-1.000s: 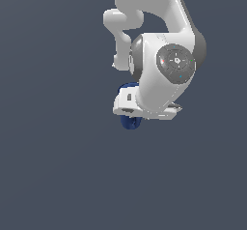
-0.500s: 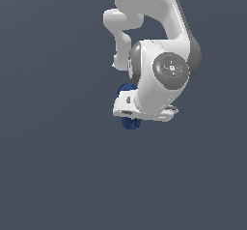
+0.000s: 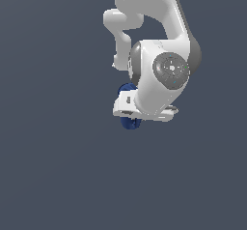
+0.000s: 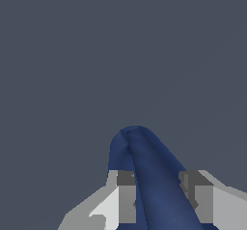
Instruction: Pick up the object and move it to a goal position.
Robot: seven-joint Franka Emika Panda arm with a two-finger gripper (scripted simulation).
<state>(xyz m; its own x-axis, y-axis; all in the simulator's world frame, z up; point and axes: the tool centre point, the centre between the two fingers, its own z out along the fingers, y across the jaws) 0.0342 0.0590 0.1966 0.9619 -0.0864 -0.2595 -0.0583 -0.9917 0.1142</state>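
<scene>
Between the tool's (image 4: 157, 195) fingers (image 4: 126, 195) sits the dark blue pitcher's long handle, pinched on both sides.

Open grey floor (image 3: 53, 176) surrounds the gripper (image 4: 158, 195) on every visible side; only the dark blue pitcher's handle, clamped between its fingers, fills the gap.

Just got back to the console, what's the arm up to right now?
The Panda arm has its gripper closed around the dark blue pitcher's handle, one finger on each side of it in the wrist view. In the exterior view the arm's white wrist covers most of the pitcher, with only bits of blue showing beneath it. The surroundings are a plain grey surface; no goal marker is visible in either view.
</scene>
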